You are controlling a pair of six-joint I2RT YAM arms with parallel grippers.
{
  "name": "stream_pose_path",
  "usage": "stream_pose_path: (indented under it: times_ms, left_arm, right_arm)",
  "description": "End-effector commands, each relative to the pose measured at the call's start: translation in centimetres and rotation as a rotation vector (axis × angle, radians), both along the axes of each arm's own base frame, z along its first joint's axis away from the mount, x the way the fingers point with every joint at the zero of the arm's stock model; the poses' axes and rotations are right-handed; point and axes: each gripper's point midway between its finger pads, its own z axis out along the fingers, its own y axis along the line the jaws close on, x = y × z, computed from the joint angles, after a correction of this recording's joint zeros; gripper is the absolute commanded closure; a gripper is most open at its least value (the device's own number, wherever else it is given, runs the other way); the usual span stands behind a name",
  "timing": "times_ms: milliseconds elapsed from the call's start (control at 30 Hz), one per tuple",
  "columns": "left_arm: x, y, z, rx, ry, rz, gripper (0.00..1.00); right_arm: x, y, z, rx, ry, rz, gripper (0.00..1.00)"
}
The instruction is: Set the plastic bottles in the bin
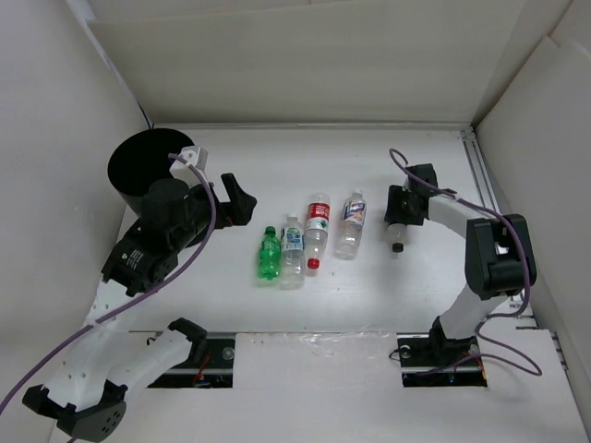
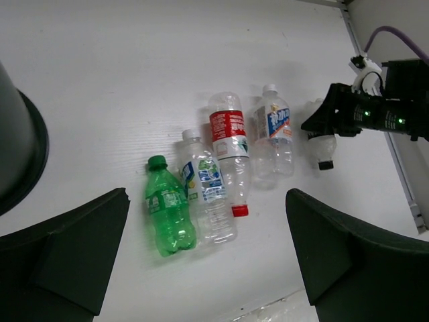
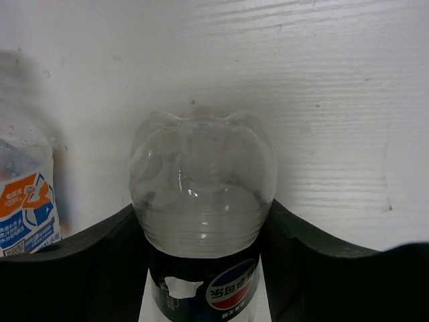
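Four plastic bottles lie side by side mid-table: green (image 1: 269, 254), blue-white label (image 1: 293, 247), red label with red cap (image 1: 317, 226), blue-red label (image 1: 350, 221). My right gripper (image 1: 402, 208) is shut on the fifth bottle, dark label with black cap (image 1: 396, 238), low over the table; in the right wrist view both fingers press its sides (image 3: 201, 201). The black bin (image 1: 148, 166) stands at the far left. My left gripper (image 1: 235, 198) is open and empty beside the bin, above the table, left of the bottles. The left wrist view shows the green bottle (image 2: 167, 215) between the open fingers.
White walls enclose the table on the left, back and right. A metal rail (image 1: 480, 175) runs along the right edge. The blue-red bottle (image 3: 23, 194) lies just left of the held bottle. The bin's rim (image 2: 17, 154) is at the left of the left wrist view.
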Motion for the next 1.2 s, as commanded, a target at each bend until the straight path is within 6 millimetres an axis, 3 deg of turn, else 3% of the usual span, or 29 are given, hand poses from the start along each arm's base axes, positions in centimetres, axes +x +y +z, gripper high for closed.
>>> stream_pose_path:
  times_ms: [0,33,67,133,167,200,267,300,333,433,467,600,633,700,800,833,1067,1100,1167]
  left_arm:
    - [0.5,-2.9,0.7,-0.078,-0.023,-0.120,0.01]
    - [0.9,-3.9,0.4,-0.087,-0.011,-0.156,0.01]
    - [1.2,-5.5,1.2,-0.115,-0.042,-0.212,0.01]
    - [1.0,-8.2,1.2,-0.156,-0.026,-0.328,0.01]
    - [1.9,-9.8,1.9,-0.191,-0.044,-0.381,0.01]
    - [1.1,-11.5,2.3,-0.230,-0.037,-0.487,0.01]
    - [1.4,-13.6,2.1,-0.284,-0.015,-0.581,0.01]
    - [1.5,-14.5,3.5,-0.319,-0.069,-0.637,0.01]
    - [0.6,-15.4,3.6,-0.344,-0.059,-0.729,0.01]
    - [0.0,-17.1,5.0,-0.384,-0.125,-0.836,0.01]
    - [0.1,-17.4,4.9,-0.387,-0.130,-0.853,0.01]
    - [-1.2,-18.5,6.8,-0.419,-0.216,-0.945,0.01]
    - [-1.3,-18.6,6.9,-0.429,-0.246,-0.960,0.01]
    - [-1.7,-18.4,7.5,-0.447,-0.263,-0.963,0.01]
    - [-1.4,-18.4,7.1,-0.434,-0.262,-0.949,0.01]
    - [-1.3,-18.4,6.8,-0.425,-0.255,-0.948,0.01]
    - [-1.0,-18.2,4.8,-0.388,-0.212,-0.917,0.01]
    - [-1.4,-17.9,5.2,-0.392,-0.241,-0.921,0.01]
    - [-1.7,-17.7,5.4,-0.393,-0.254,-0.923,0.09]
  right_arm:
    - [1.9,-0.1,3.6,0.049,-0.127,-0.013,0.79]
    - [2.0,0.0,4.3,0.058,-0.144,-0.007,0.81]
    - [2.4,0.3,6.6,0.072,-0.204,0.001,0.87]
    - [2.7,1.2,9.7,0.130,-0.287,0.021,0.87]
    - [2.6,1.7,12.8,0.158,-0.369,0.046,0.87]
    - [2.4,2.3,14.3,0.196,-0.411,0.065,0.87]
    - [1.9,4.5,18.4,0.308,-0.521,0.150,0.88]
    - [1.0,5.6,21.2,0.352,-0.596,0.197,0.89]
    - [0.0,7.2,23.5,0.428,-0.648,0.286,0.90]
    - [-2.8,11.0,30.0,0.610,-0.824,0.468,0.93]
    - [-4.5,13.1,32.4,0.705,-0.870,0.553,0.93]
    - [-9.4,17.9,38.0,0.893,-0.973,0.751,0.93]
    - [-9.5,18.9,37.7,0.923,-0.955,0.770,0.93]
    - [-11.6,20.9,40.2,1.002,-0.991,0.850,0.93]
    - [-11.9,22.8,41.1,1.069,-0.994,0.877,0.93]
    - [-13.0,23.6,42.4,1.115,-1.016,0.914,0.93]
    - [-13.8,27.1,43.9,1.280,-1.001,0.987,0.93]
    - [-12.7,27.7,43.2,1.278,-0.983,0.967,0.93]
    - [-13.7,28.4,43.7,1.332,-0.980,0.997,0.93]
